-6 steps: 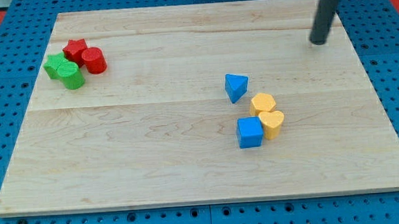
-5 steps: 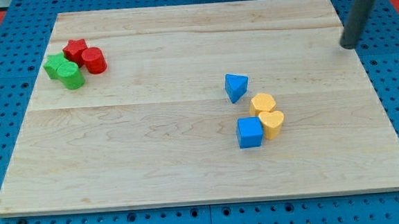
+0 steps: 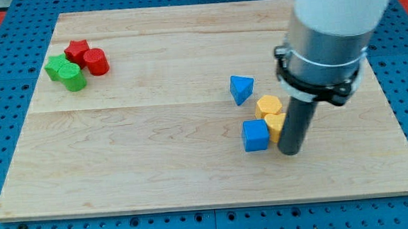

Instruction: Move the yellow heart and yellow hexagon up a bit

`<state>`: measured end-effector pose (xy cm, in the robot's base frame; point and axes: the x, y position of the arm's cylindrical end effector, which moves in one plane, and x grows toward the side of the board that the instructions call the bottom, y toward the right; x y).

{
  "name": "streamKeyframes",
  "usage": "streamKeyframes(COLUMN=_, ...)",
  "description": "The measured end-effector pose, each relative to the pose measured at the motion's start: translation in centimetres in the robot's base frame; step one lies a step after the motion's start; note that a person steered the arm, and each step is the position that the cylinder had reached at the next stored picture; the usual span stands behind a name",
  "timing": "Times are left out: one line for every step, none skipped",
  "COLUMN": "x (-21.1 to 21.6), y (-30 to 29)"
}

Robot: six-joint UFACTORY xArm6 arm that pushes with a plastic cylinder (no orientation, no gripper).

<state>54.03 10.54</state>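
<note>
The yellow hexagon (image 3: 267,105) lies right of the board's middle. The yellow heart (image 3: 275,123) sits just below it, partly hidden behind my rod. My tip (image 3: 291,152) rests on the board just below and right of the heart, touching or nearly touching it. A blue cube (image 3: 255,135) sits against the heart's left side. A blue triangle (image 3: 241,89) lies up and left of the hexagon.
At the view's top left is a cluster: a red star-like block (image 3: 77,49), a red cylinder (image 3: 96,61), a green block (image 3: 56,67) and a green cylinder (image 3: 72,78). The arm's large white and grey body (image 3: 326,29) fills the upper right.
My rod has moved from the board's top right edge down and left to the yellow heart's lower right side. The blocks have not visibly moved.
</note>
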Motion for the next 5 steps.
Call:
streamKeyframes(x=-2.3, y=-0.3)
streamKeyframes(x=-4.5, y=-0.5)
streamKeyframes(x=-6.4, y=-0.6)
streamKeyframes(x=-8.6, y=-0.6)
streamKeyframes(x=-10.9, y=-0.6)
